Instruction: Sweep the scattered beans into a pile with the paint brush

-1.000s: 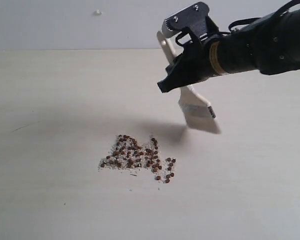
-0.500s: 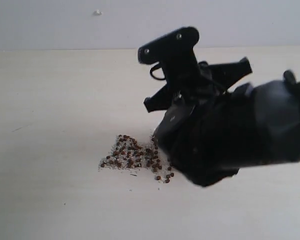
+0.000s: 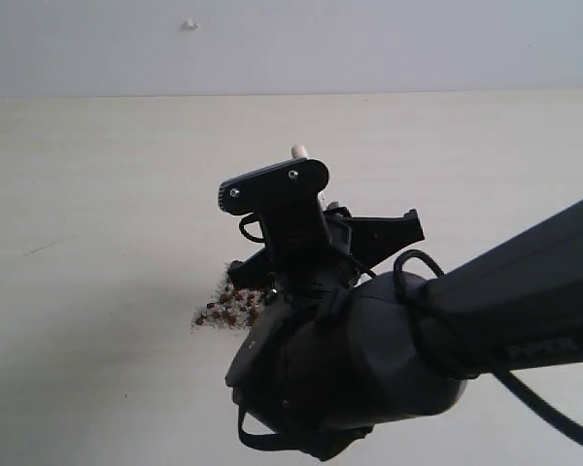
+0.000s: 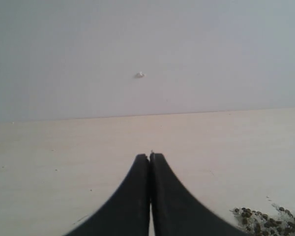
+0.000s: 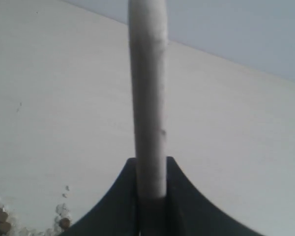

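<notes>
Table (image 3: 87,204) is showing bare, pale surface across most of the exterior view. Right arm (image 3: 389,369) is filling the lower middle of that view and covering much of the work area. Right gripper (image 5: 148,169) is pinching the paint brush (image 5: 147,83) by its wooden handle, one jaw on each side, with the handle end poking up above the wrist in the exterior view. Left gripper (image 4: 150,160) is holding nothing, its fingers pressed together, and is hanging apart from the beans (image 3: 229,309). The beans are lying on the table just beside the right wrist and partly behind it, in one loose patch rather than a wide scatter. The gathering is showing no progress yet, with the patch still needing to be swept into a pile. Ferrule and bristles are not showing in any view, so I cannot tell whether the bristles are touching the table or the beans. The arm is hiding the right part of the patch, so any strays there are going uncounted. The left wrist view is catching only the patch's edge, and the right wrist view only a few blurred grains.
</notes>
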`<state>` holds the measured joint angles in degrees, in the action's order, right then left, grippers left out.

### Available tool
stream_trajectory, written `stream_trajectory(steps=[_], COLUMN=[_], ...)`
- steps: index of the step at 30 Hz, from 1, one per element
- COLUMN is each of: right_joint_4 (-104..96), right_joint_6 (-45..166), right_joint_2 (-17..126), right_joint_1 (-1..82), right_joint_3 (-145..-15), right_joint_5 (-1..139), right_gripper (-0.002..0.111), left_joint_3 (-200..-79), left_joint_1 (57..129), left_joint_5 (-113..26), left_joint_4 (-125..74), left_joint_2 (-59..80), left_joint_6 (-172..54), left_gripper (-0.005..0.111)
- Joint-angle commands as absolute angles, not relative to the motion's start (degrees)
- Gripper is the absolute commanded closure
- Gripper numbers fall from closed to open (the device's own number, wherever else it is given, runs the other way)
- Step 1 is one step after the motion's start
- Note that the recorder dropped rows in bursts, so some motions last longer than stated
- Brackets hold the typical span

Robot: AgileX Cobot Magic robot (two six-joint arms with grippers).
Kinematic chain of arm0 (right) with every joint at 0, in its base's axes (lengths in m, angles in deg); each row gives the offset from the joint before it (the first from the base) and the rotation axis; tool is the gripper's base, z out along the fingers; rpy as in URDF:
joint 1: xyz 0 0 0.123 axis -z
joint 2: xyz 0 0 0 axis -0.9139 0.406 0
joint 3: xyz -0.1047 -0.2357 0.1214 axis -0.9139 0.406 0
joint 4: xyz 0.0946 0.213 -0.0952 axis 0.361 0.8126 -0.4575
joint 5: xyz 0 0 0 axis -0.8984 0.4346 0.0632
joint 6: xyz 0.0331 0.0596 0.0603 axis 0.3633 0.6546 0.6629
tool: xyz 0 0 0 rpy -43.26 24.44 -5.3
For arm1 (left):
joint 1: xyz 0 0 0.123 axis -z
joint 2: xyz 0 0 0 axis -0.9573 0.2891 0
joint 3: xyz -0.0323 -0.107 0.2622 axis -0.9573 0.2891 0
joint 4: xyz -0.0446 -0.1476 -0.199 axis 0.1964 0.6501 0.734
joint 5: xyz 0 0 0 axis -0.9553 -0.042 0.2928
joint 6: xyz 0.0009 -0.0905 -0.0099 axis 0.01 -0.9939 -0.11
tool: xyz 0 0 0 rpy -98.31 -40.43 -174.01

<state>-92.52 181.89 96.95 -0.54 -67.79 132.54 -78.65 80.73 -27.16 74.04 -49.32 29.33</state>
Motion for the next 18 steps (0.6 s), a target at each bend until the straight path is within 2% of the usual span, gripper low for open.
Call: stream_trajectory(steps=[1, 11, 18], right_joint_4=[-92.24, -92.00, -89.16], right_joint_6=[182.88, 182.88, 179.57], right_joint_2=[98.41, 104.65, 104.52], right_joint_1=[-0.64, -0.64, -0.64], right_joint_3=[-72.04, -84.21, -85.86], right_joint_5=[125.78, 125.93, 131.16], right_gripper=[0.108, 0.108, 0.108], left_joint_3=[-78.64, -78.64, -78.64], left_joint_1=[80.56, 80.56, 80.56], left_joint_5=[-27.02, -27.02, -27.02], left_joint_4=[74.41, 74.41, 74.41], left_joint_2=[-49.78, -49.78, -49.78], left_joint_6=[29.29, 29.29, 29.29], left_gripper=[0.107, 0.107, 0.107])
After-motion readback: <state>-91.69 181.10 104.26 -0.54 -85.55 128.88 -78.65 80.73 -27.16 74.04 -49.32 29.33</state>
